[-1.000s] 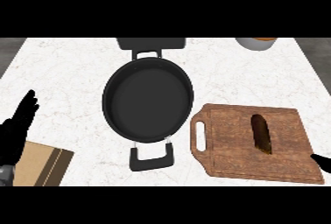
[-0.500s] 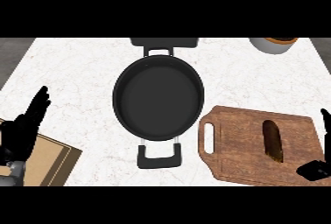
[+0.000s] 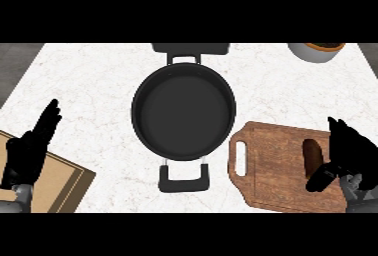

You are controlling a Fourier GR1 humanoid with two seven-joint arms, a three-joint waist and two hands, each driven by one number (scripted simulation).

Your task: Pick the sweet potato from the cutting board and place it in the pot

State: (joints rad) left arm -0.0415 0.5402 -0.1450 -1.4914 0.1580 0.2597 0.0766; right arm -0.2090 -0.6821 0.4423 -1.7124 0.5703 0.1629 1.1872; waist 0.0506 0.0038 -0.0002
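While the sweet potato (image 3: pixel 313 156) points near-to-far, the right hand (image 3: pixel 354 151) is closing around it.

A white bowl (image 3: pixel 316 51) is resting at the marbled surface's (image 3: pixel 88 90) far right; a tan wooden slab (image 3: pixel 63 182) is resting near left.

The left hand (image 3: pixel 28 152) and the right hand (image 3: pixel 353 150) are being shown as plain matte black, each being formed of slender tapering fingers and a thicker thumb. Below them, the left forearm (image 3: pixel 22 196) and the right forearm (image 3: pixel 359 196) are being seen as short grey stubs.
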